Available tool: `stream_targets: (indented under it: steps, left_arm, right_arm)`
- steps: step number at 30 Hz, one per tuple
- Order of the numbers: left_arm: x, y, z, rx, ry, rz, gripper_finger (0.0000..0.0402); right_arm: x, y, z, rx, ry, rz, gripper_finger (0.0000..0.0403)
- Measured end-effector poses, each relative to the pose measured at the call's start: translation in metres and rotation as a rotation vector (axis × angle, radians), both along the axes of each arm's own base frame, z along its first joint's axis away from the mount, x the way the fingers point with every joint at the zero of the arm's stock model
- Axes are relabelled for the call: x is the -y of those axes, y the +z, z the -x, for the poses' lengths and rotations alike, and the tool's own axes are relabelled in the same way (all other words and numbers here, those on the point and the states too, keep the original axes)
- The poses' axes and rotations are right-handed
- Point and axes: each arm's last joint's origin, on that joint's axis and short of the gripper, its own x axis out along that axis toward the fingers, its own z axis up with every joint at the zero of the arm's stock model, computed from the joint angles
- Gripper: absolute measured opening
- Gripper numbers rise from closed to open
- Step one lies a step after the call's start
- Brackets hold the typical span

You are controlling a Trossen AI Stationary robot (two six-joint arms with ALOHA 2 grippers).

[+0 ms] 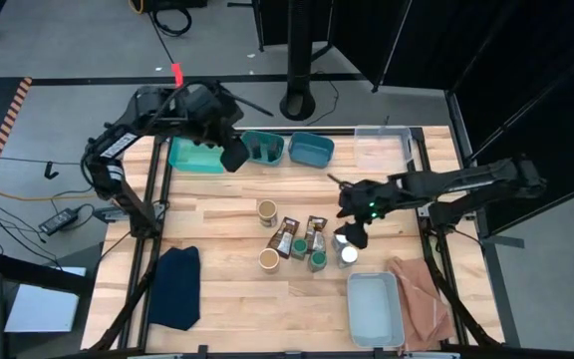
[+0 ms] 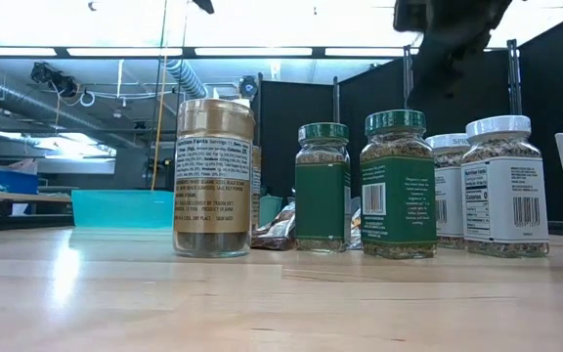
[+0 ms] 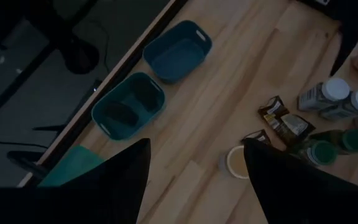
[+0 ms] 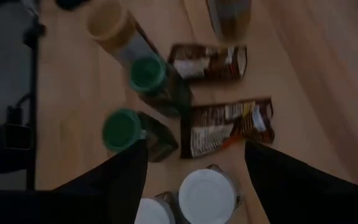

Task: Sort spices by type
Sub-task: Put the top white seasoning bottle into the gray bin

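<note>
A: I'm hovering the right end effector (image 4: 194, 171) over the white-lidded jars (image 1: 348, 255) at the near-right end of the spice cluster, mid-desk (image 1: 227, 299). Fingers are standing wide w/ nothing between them yet.

B: Which jar are you lining up on?

A: The one centred between my fingers in the wrist cam. I'm thinking go straight down and square over the lid, bc the second white lid is touching it and the green-lidded jars (image 4: 135, 99) are just beside. Next back are the brown packets (image 1: 300, 235), then the tan-topped jars (image 1: 267, 211).

B: And the left arm?

A: I'm parking the left end effector (image 1: 233, 155) at the far edge by the teal bins (image 1: 263, 148), open, holding nothing.
</note>
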Motion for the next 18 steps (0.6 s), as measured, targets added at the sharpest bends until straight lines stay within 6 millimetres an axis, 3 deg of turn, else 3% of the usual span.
stream_targets:
  steps: [18]
  left_arm:
    - [0.015, 0.004, 0.002, -0.009, -0.071, -0.060, 0.0264]
  right_arm:
    - [-0.016, -0.050, -0.022, -0.262, -0.144, -0.014, 0.0274]
